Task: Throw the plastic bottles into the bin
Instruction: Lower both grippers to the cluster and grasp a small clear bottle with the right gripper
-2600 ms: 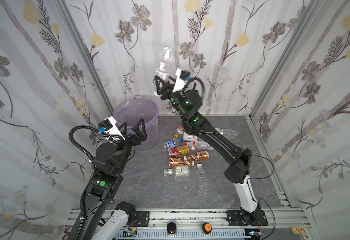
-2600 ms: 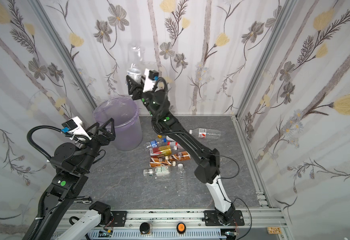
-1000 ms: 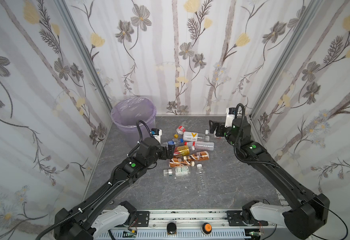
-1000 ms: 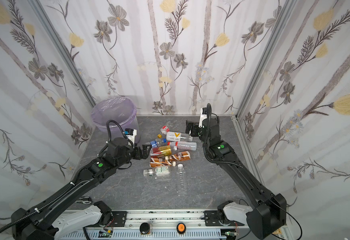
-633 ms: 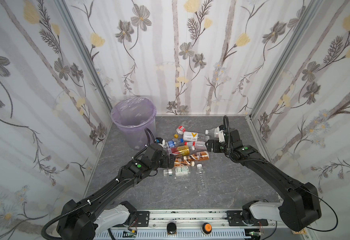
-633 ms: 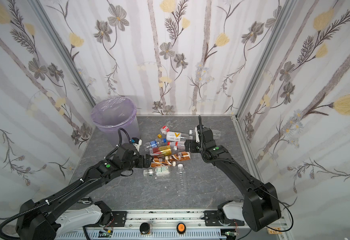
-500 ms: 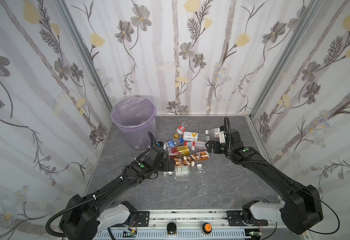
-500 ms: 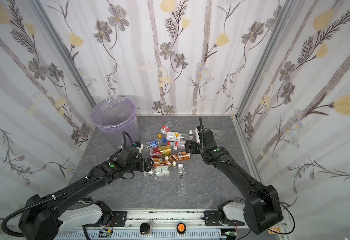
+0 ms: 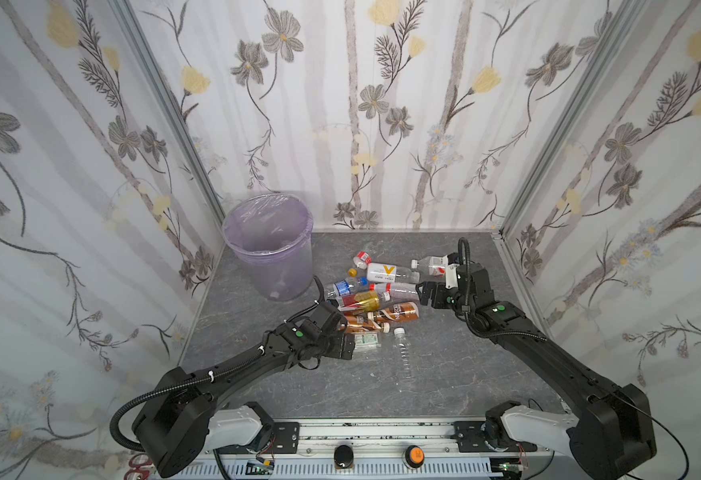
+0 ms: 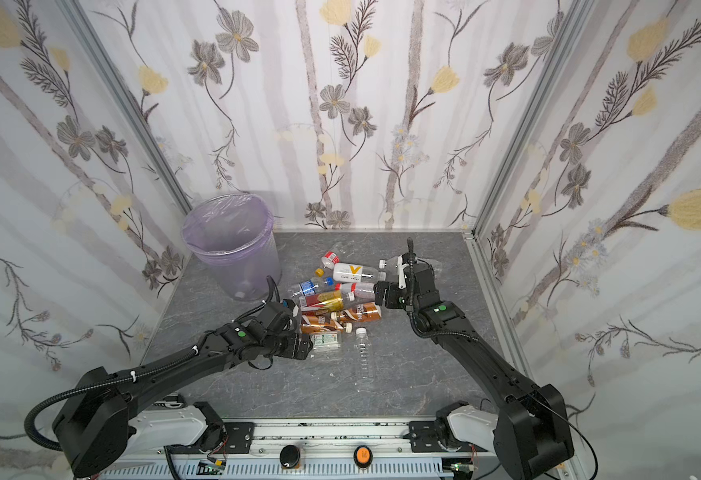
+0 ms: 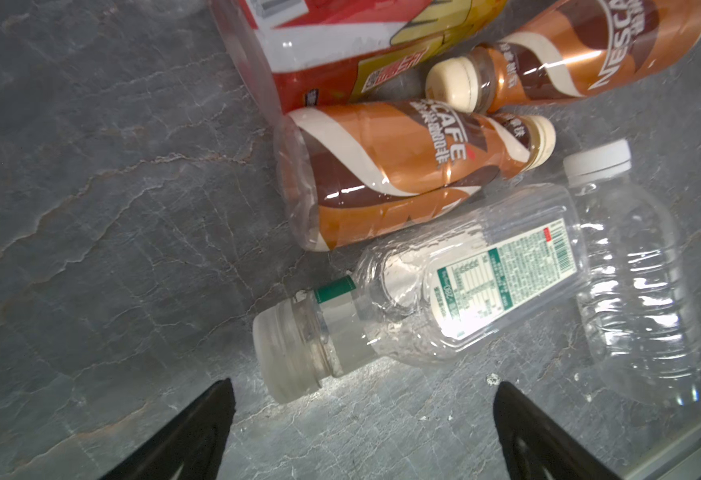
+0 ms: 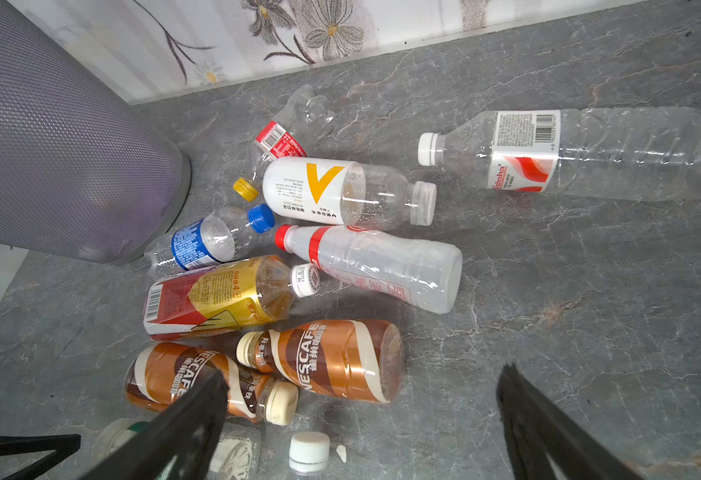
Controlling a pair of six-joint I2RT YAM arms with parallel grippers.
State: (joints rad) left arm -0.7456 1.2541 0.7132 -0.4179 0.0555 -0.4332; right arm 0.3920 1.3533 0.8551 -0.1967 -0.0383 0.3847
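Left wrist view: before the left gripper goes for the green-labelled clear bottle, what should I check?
1. Is the left gripper open and empty: ok.
2. Is the green-labelled clear bottle lined up ahead of the fingertips: ok, not yet between them.
3. Room beside it: not ok, a brown coffee bottle lies against its side.
4. Is the right gripper open and apart from the left gripper: ok.
5. Is the bin upright with its mouth uncovered: ok.

We're in a robot test cell, a lab rig rather than a home. Floral wallpaper panels [image 9: 340, 104] box us in left, far and right, framed by aluminium posts [image 9: 166, 104]. Grey stone-look tabletop [image 9: 444, 386]. Near edge: slotted aluminium rail [image 9: 373, 432] carrying left arm base [image 9: 236, 428], right arm base [image 9: 536, 428], black knob [image 9: 342, 456], orange button [image 9: 413, 454], exposed wiring [image 9: 262, 457].
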